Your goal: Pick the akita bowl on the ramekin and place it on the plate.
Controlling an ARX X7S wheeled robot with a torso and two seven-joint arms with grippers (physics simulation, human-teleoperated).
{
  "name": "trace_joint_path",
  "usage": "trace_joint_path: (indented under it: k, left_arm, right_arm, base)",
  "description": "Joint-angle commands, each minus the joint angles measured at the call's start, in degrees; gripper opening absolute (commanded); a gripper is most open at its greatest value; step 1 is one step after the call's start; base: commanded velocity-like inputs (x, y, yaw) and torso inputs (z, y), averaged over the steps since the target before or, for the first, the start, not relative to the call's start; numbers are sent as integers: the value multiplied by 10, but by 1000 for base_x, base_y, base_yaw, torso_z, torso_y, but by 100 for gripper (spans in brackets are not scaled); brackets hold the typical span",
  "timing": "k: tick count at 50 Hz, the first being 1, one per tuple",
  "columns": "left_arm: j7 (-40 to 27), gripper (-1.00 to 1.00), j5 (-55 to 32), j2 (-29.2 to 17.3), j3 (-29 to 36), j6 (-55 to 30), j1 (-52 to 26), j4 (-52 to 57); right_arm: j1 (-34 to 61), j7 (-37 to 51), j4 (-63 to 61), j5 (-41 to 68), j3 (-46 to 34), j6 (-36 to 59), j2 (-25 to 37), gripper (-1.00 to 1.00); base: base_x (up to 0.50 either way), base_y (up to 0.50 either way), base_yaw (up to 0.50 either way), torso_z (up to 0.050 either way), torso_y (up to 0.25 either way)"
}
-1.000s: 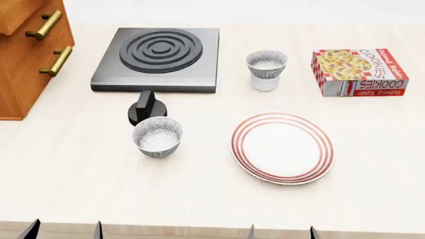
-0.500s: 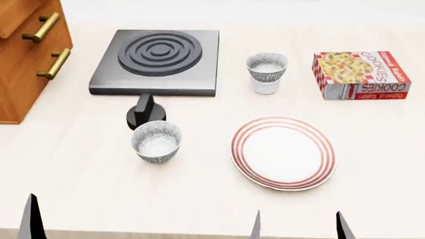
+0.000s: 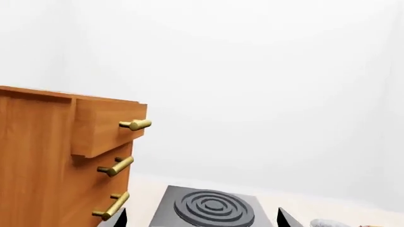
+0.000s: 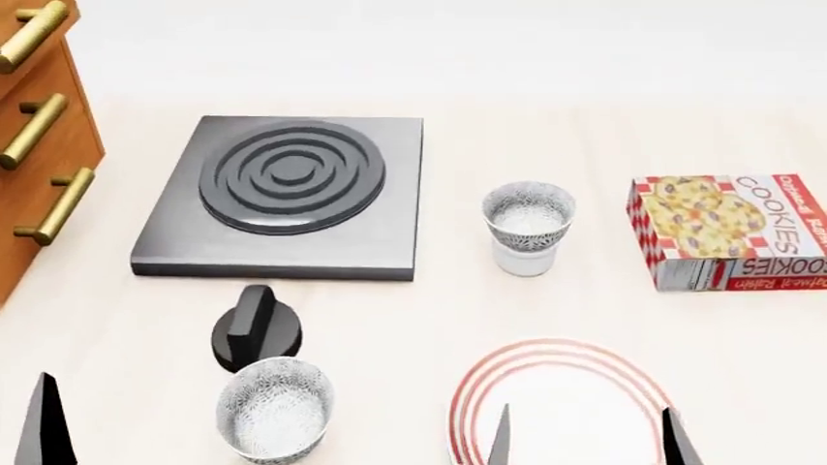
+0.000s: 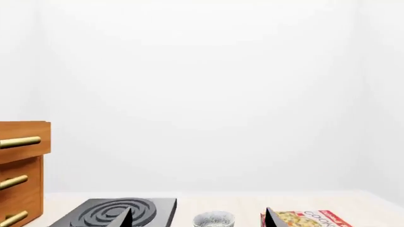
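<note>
While both arms sit low at the desk's near edge, only claw tips show in the pictures.
Bowl on cup: the speckled bowl (image 4: 529,217) sits nested upright in the white cup (image 4: 525,257), toward the desk's far edge, between the hotplate (image 4: 287,194) and the cookie box (image 4: 731,242).
Plate: the red-ringed plate (image 4: 565,358) lies at the near edge, nearer than the cup, partly cut off by the frame.
Second bowl: the other speckled bowl (image 4: 274,419) stands at the near edge, touching or just beside the black knob (image 4: 254,328).
Left claw: left claw (image 3: 198,218) tips wide apart, holding nothing.
Right claw: right claw (image 4: 586,441) tips spread apart over the plate, holding nothing.
Drawers: the wooden drawer unit (image 4: 35,145) stands at the desk's left edge.
</note>
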Motion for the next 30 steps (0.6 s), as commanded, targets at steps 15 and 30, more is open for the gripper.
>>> trace_joint_path:
  k: [15,30]
  left_arm:
    - [-10,100,-18,-18,16,-12,2,3]
    - [-18,100,-24,-25,18,-9,1,2]
  right_arm:
    - [2,15,3,6,-13,3,14,100]
    - [-3,14,11,28,-13,-32,20,100]
  base:
    - [500,0,0,50,0]
    - [500,0,0,50,0]
